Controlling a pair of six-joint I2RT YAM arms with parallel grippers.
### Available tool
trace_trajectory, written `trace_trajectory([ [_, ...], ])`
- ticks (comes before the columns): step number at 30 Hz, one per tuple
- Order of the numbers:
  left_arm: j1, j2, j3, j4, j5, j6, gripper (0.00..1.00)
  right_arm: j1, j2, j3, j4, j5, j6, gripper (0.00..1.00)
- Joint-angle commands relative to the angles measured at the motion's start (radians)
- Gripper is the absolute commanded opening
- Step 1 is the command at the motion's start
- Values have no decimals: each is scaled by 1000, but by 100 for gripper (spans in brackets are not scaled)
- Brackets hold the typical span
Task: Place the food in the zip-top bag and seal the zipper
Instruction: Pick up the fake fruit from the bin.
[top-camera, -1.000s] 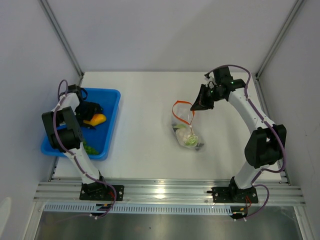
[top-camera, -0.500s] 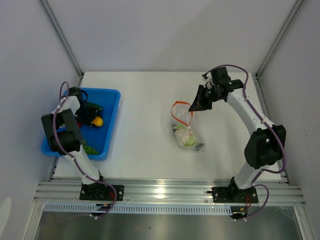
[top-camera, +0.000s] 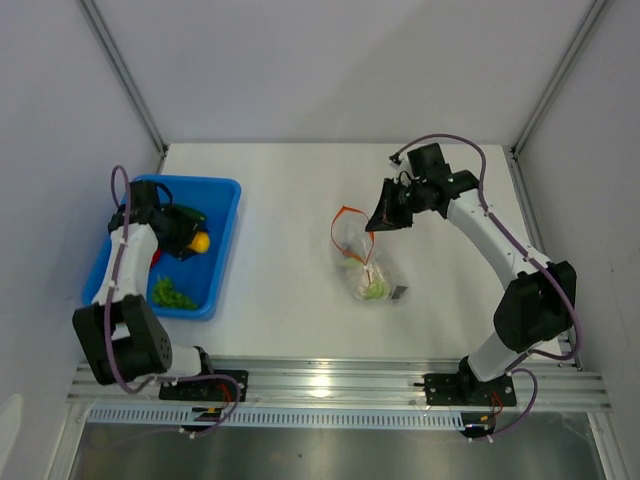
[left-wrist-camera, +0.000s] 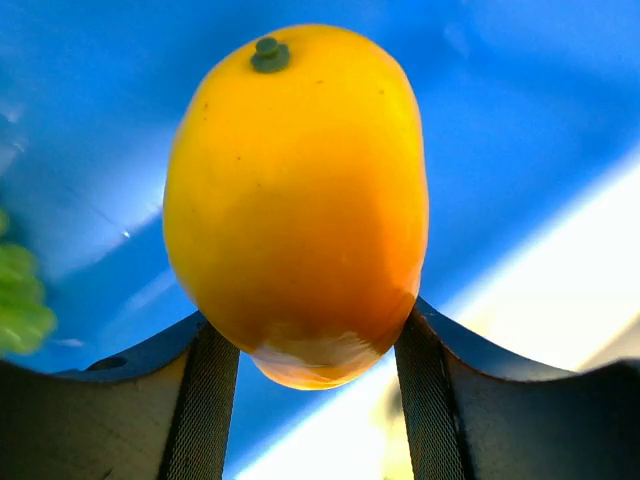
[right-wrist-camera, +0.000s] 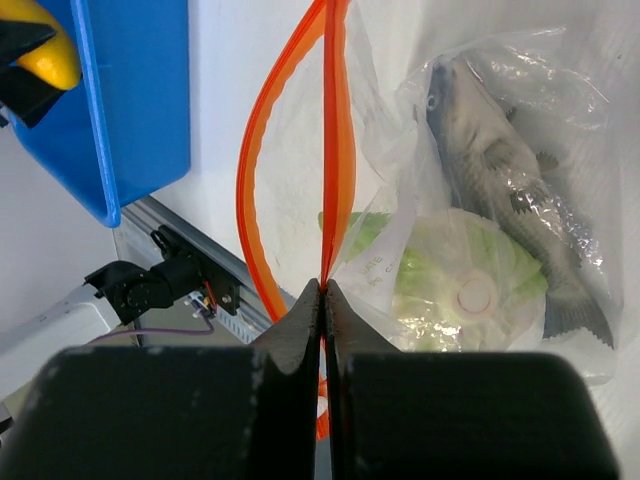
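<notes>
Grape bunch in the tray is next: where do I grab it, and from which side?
Grip the grape bunch across its narrow middle, straight down from above. It lies flat and elongated on the blue tray floor close to the near wall, so a sideways approach would likely hit the rim.

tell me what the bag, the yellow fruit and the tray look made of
Bag: thin clear plastic film, crinkled and glinting.
Fruit: probably moulded plastic, smooth with a soft sheen and a green stem nub.
Tray: likely hard blue plastic, glossy, showing light streaks.
</notes>
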Motion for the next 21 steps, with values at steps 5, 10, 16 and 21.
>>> trace_trajectory([
  [5,-262,-309,-14,39,171,64,1,33,-88,-53,98,37,8,0],
  [10,-445,-315,110,47,276,36,0,63,-116,-67,95,95,-2,0],
  [16,-571,-193,236,81,533,13,1,90,-165,-76,92,150,-36,0],
  [21,-658,-97,271,104,747,-1,1,99,-208,-111,126,144,-48,0],
])
